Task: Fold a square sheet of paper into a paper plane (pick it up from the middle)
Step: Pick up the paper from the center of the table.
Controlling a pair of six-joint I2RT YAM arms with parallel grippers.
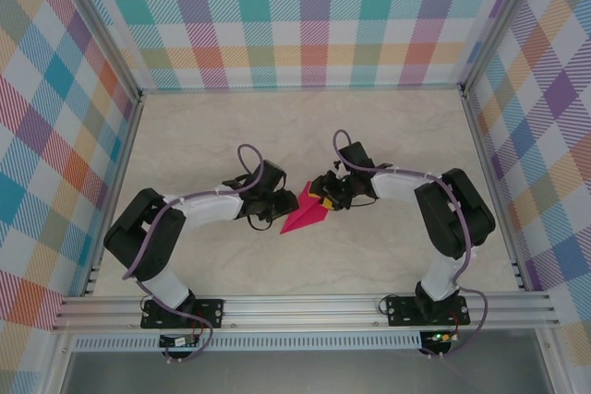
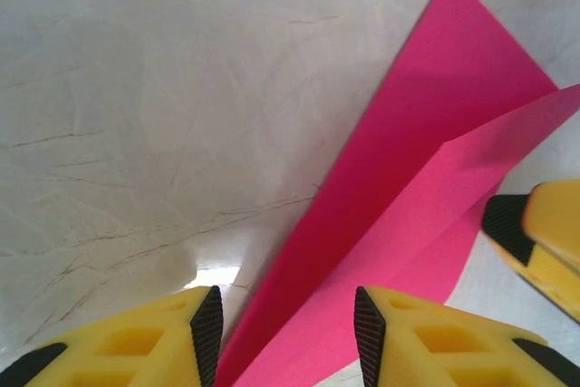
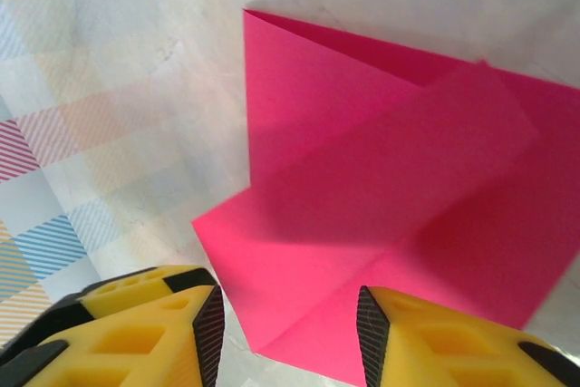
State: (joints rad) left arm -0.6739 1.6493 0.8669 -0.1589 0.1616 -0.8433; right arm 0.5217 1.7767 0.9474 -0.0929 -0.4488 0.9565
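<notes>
The magenta-pink sheet of paper (image 1: pixel 303 210) lies on the table, creased into a pointed, plane-like dart whose tip points near-left. My left gripper (image 1: pixel 274 207) is at its left side and my right gripper (image 1: pixel 325 193) at its right. In the left wrist view the left gripper (image 2: pixel 285 319) is open. The paper (image 2: pixel 399 197) runs between its pads, with one flap raised. A right fingertip (image 2: pixel 535 233) shows beyond the paper. In the right wrist view the right gripper (image 3: pixel 288 319) is open over a corner of the paper (image 3: pixel 381 169).
The marble-look table (image 1: pixel 277 126) is walled by checkered panels on the left (image 1: pixel 55 136), back (image 1: pixel 305 16) and right (image 1: pixel 545 117). An aluminium rail (image 1: pixel 305 306) carries both arm bases along the near edge.
</notes>
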